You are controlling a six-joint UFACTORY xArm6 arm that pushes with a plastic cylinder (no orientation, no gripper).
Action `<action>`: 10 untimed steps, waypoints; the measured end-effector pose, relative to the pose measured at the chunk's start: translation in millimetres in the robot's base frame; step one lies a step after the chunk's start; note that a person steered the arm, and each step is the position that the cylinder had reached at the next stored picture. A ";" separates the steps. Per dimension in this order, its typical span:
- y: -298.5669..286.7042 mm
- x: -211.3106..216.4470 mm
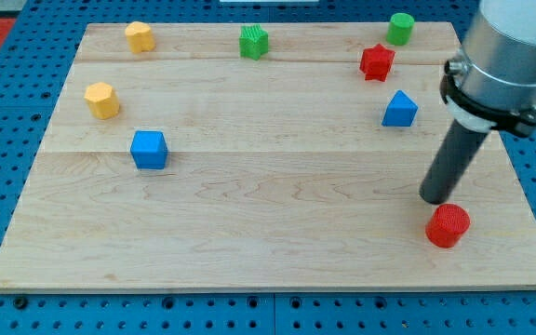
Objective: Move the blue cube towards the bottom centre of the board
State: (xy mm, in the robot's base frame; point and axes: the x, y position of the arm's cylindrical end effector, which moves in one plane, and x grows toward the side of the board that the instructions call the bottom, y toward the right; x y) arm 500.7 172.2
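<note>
Lowest on the bench (268,251), near its bottom right corner: red cylinder (448,225), with my tip (435,197) just beside its upper left. No jaws on this rod, so nothing to report there. Blue cube (149,149) sat well apart toward the left edge. Blue wedge-like block (399,109), red star (377,61), green cylinder (399,28) toward the top right corner.
</note>
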 end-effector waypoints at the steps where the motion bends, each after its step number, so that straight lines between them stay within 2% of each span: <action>1: -81.4 -38.2; 2: -130.9 -92.6; 3: -229.3 -97.9; 4: -289.0 -97.9; 5: -319.6 -91.6; 7: -351.6 -40.3; 9: -366.4 33.6; 10: -352.5 38.5</action>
State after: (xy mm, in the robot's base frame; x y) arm 539.2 -180.4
